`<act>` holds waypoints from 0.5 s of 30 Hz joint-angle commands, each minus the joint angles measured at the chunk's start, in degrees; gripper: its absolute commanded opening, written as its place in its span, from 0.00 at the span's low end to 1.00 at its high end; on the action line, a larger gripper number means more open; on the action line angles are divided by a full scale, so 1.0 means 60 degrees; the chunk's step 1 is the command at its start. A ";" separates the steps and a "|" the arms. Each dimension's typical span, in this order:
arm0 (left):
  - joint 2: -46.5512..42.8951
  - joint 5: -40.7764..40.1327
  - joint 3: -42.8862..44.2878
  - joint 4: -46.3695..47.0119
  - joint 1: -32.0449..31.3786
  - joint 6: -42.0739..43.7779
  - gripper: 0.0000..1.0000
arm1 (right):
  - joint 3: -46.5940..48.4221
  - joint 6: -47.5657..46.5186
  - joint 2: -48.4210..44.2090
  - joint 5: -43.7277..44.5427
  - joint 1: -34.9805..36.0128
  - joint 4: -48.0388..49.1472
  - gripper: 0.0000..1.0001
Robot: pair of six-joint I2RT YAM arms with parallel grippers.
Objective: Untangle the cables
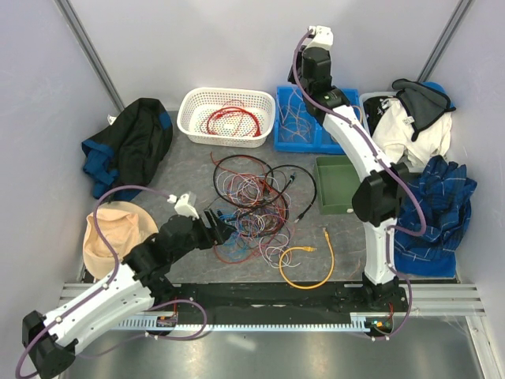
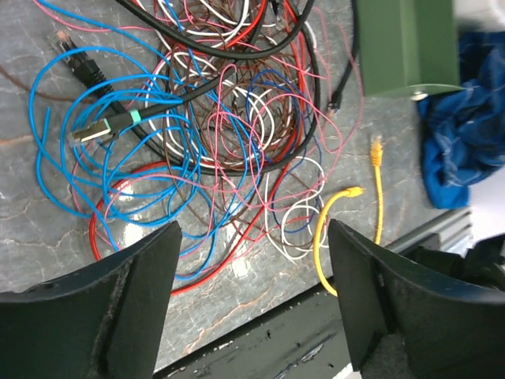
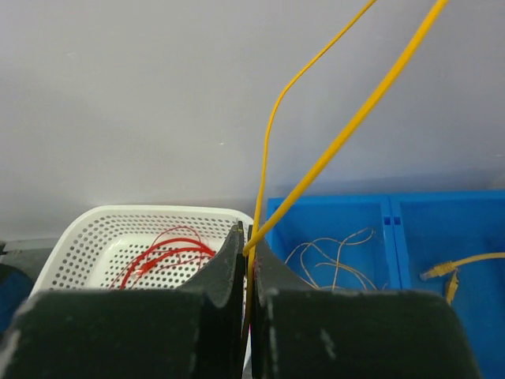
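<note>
The cables lie in a tangle (image 1: 252,201) of red, blue, black, white and pink wires (image 2: 213,118) in the middle of the table. My left gripper (image 1: 225,229) hovers at the tangle's near-left edge, open, with loose wires on the tabletop below its fingers (image 2: 252,229). A blue cable (image 2: 71,103) and a black plug (image 2: 106,126) lie just beyond it. A yellow-orange cable (image 1: 308,264) lies looped apart, near the front. High over the back bins, my right gripper (image 3: 247,233) is shut on a thin yellow cable (image 3: 331,150) whose two strands rise out of view.
A white basket (image 1: 189,110) holds a red cable (image 1: 233,120). Beside it a blue bin (image 1: 316,134) holds thin pale wires, and a green box (image 1: 335,185) stands nearer. Dark clothes (image 1: 130,142) and a peach hat (image 1: 114,233) lie left; clothes (image 1: 438,205) are piled right.
</note>
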 commanded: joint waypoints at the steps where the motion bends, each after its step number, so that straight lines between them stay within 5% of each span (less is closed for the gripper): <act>1: -0.0906 -0.0133 -0.0461 0.0260 0.0010 -0.0678 0.77 | 0.1067 -0.0039 0.0908 0.0093 -0.0300 0.0663 0.00; 12: 0.0176 -0.0353 -0.0418 0.0392 0.0010 -0.0282 0.75 | 0.1170 -0.0009 0.2841 0.0079 -0.0432 0.0869 0.00; 15: 0.0558 -0.0251 -0.0345 0.0495 0.0010 -0.0151 0.75 | 0.1608 0.0078 0.3121 0.0078 -0.0476 0.0169 0.42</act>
